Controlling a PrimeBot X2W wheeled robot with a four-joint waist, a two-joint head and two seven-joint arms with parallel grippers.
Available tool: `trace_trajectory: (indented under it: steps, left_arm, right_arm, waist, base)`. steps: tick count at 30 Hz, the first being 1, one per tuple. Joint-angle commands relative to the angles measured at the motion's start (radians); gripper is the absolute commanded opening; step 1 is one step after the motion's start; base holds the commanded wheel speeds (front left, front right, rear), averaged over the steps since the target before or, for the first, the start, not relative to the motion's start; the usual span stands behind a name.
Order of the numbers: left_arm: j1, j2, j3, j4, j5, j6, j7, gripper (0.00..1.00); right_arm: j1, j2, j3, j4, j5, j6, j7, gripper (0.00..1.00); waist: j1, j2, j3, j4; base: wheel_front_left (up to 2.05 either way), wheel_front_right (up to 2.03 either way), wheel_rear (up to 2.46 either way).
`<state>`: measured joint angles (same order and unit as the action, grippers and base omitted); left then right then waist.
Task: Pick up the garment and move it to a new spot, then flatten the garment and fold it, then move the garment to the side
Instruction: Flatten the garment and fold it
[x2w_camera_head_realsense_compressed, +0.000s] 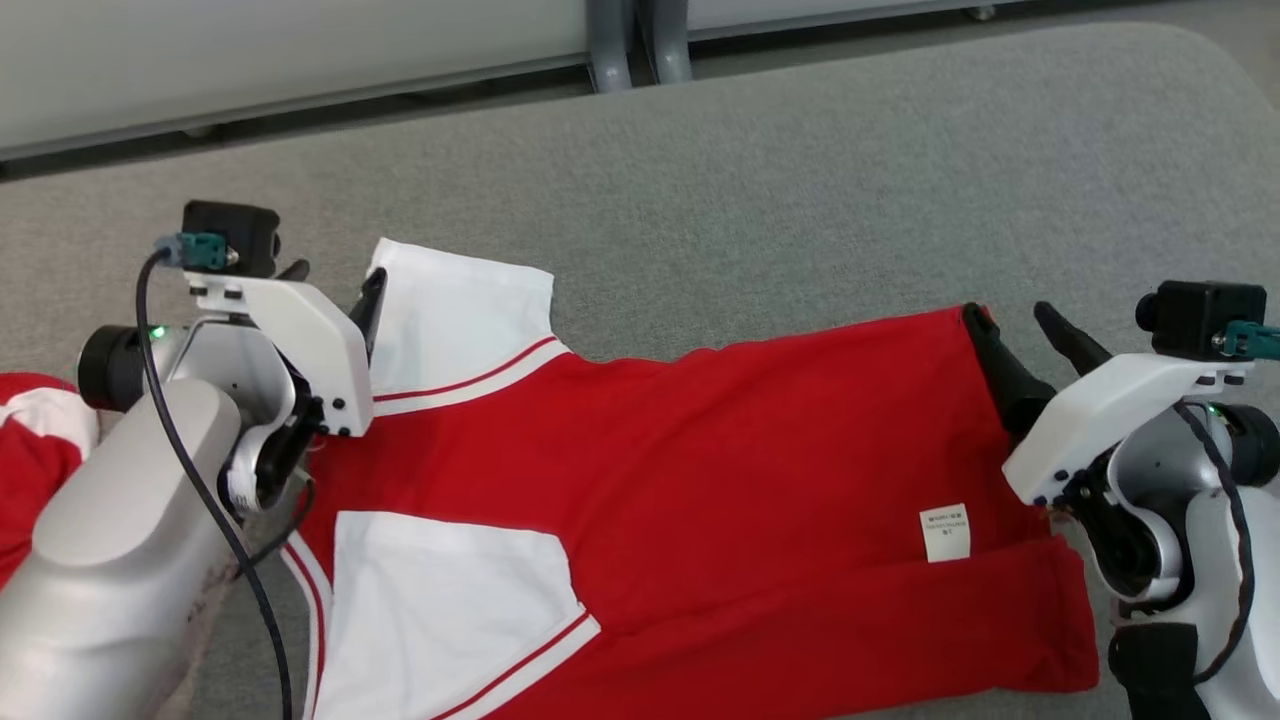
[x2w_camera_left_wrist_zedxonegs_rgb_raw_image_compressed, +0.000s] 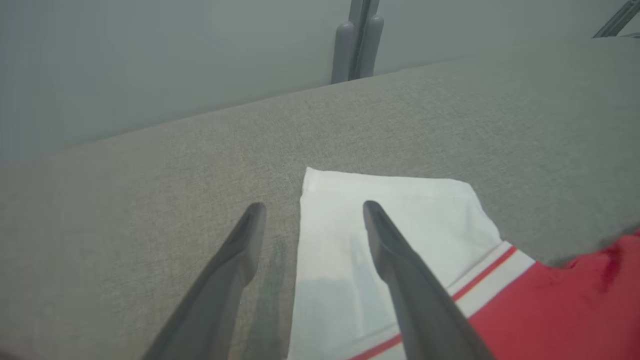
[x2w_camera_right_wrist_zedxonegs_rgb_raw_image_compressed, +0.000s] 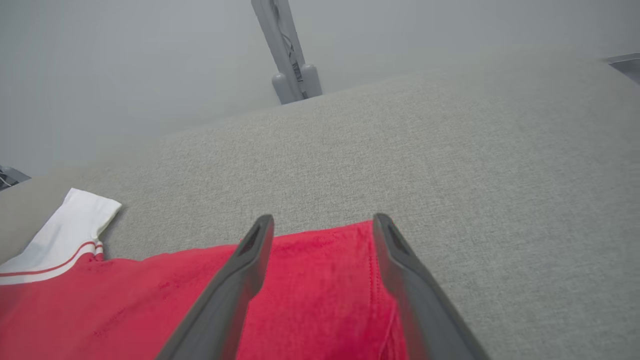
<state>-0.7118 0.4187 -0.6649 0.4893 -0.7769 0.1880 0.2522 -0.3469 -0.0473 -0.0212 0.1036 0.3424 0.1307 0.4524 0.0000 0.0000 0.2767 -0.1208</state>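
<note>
Outboard of the left hand (x2w_camera_head_realsense_compressed: 335, 288), a second red-and-white cloth (x2w_camera_head_realsense_compressed: 35, 450) is peeking past the forearm. Left hand is sitting wide open and holding nothing. It's straddling the outer edge of the white sleeve (x2w_camera_left_wrist_zedxonegs_rgb_raw_image_compressed: 430, 215), one finger over sleeve, the other over bare grey tabletop (x2w_camera_head_realsense_compressed: 800, 180). Garment (x2w_camera_head_realsense_compressed: 700, 450) is lying flat on the tabletop, long axis running hand to hand. Red body is stretching from the left hand's inboard side across to the right hand (x2w_camera_head_realsense_compressed: 1010, 318). Just inboard of the right hand, a small white label (x2w_camera_head_realsense_compressed: 945, 532) is showing; print too small to read. Right hand is also gaping wide and empty, fingertips sitting over the far hem corner. Each hand is nearest its own end, so I'm guessing the next move is needing both.
</note>
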Motion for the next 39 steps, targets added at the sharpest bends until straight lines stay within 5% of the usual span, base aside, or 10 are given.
trace_trajectory:
  steps: [1,6,22,24,29,39]
  left_arm:
    - [-0.038,0.002,0.001,0.025,0.004,-0.013,0.005,1.00]
    - [-0.120,-0.009,0.000,0.167,-0.003,-0.053,0.020,1.00]
    - [-0.210,-0.001,-0.011,0.336,0.007,-0.073,0.051,1.00]
    - [-0.220,-0.010,-0.011,0.345,-0.002,-0.081,0.064,0.78]
    - [-0.225,-0.010,-0.027,0.374,-0.007,-0.095,0.114,0.02]
    - [-0.230,-0.007,-0.008,0.374,-0.041,-0.112,0.116,0.00]
  right_arm:
    - [-0.028,-0.006,0.005,0.015,0.011,0.000,-0.024,1.00]
    - [-0.106,-0.006,0.049,0.119,0.039,0.001,-0.112,1.00]
    - [-0.141,-0.006,0.085,0.180,0.049,0.000,-0.157,1.00]
    - [-0.142,-0.006,0.084,0.175,0.052,0.000,-0.155,1.00]
    - [-0.141,-0.006,0.076,0.167,0.044,0.000,-0.154,1.00]
    - [-0.192,-0.006,0.003,0.215,-0.096,0.000,-0.033,1.00]
  waist:
    - [0.0000,0.0000,0.072,-0.061]
    - [0.0000,0.0000,0.108,-0.100]
    - [0.0000,0.0000,0.121,-0.130]
    - [0.0000,0.0000,0.125,-0.132]
    - [0.0000,0.0000,0.133,-0.139]
    - [0.0000,0.0000,0.126,-0.138]
  base:
    - [0.00,0.00,0.00]
    - [0.00,0.00,0.00]
    - [0.00,0.00,0.00]
    - [0.00,0.00,0.00]
    - [0.00,0.00,0.00]
    - [0.00,0.00,0.00]
